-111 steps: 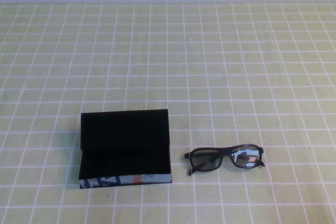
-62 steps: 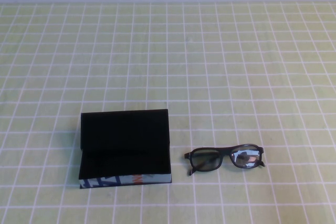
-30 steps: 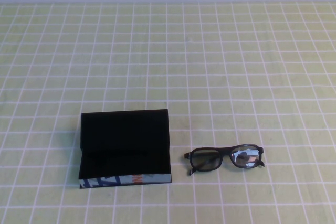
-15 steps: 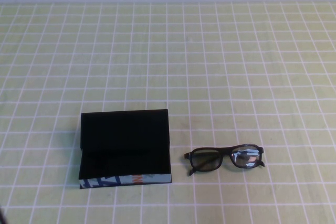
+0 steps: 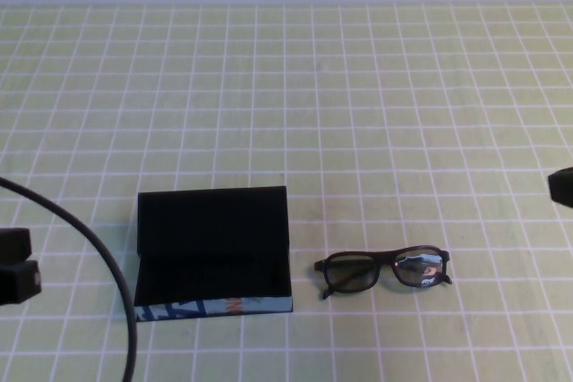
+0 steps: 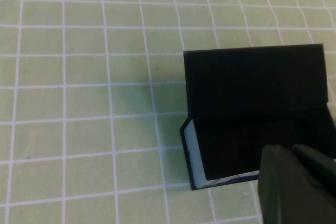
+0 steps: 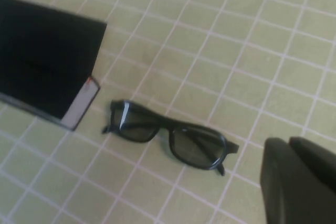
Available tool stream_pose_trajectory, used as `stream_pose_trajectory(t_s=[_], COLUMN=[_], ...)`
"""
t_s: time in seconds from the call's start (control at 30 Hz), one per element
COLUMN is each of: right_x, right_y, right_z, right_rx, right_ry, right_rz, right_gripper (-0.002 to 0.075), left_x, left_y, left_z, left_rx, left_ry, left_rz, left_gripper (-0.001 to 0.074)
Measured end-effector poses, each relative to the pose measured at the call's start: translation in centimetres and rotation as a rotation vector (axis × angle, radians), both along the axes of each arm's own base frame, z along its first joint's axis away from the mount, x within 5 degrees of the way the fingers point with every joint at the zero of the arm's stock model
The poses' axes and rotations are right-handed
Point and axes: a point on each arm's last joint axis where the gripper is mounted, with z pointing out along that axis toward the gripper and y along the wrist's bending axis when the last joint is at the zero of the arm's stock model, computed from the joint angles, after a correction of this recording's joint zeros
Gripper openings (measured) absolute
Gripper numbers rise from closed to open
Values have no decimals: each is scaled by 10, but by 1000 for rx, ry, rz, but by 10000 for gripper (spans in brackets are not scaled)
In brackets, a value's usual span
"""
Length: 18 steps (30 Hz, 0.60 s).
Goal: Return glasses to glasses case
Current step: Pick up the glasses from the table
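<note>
- Glasses [image 5: 382, 270] lie on the checked cloth [image 5: 358, 114], just right of the open glasses case [image 5: 213, 252].
- Right gripper [image 7: 296, 182] hovers near them, closed, empty.
- Left gripper [image 6: 294, 182] by the case: closed, empty.

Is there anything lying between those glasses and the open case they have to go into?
Nothing visible. The glasses lie apart from the open case, to its right, with only bare cloth between. The right gripper, shut, hangs near the glasses; the left gripper is by the case.
</note>
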Motion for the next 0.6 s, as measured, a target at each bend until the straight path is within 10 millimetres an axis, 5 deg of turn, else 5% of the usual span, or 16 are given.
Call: stream_pose_trajectory(t_s=[0.4,0.6], right_x=[67,86], right_y=[72,112], right_z=[-21,-53], right_rx=[-535,-750], right_ry=[23,-42], right_rz=[676,833], right_gripper=[0,179], left_x=[2,2], left_y=[-7,-7], left_z=[3,3], left_rx=[-115,-117], left_ry=[-7,-7], left_rz=[-3,-3], left_gripper=[-3,-3])
